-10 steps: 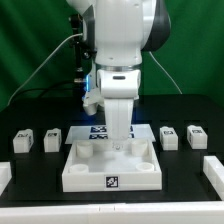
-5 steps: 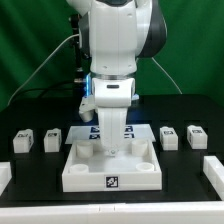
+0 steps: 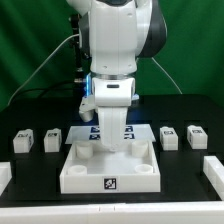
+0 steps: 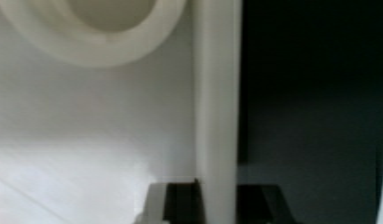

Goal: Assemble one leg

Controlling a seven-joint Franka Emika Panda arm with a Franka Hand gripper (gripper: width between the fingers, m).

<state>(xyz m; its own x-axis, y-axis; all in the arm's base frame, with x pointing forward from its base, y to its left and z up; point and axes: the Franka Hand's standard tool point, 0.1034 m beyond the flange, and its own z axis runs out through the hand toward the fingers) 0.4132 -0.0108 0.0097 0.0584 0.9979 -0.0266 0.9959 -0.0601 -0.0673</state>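
Lowered slightly, jaws close on the tray's back wall; opening is small; nearest leg (image 3: 169, 136) well apart.

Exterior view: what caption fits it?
White robot arm reaches down to a white square plastic tray; four small white tagged blocks sit alongside.

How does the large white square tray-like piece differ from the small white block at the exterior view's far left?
The tray-like piece is far larger than the block. The tray-like piece has a rim and round corner holes; the block is plain. The gripper closes on the tray-like piece's back wall; the block stands apart. Both are white and tagged.
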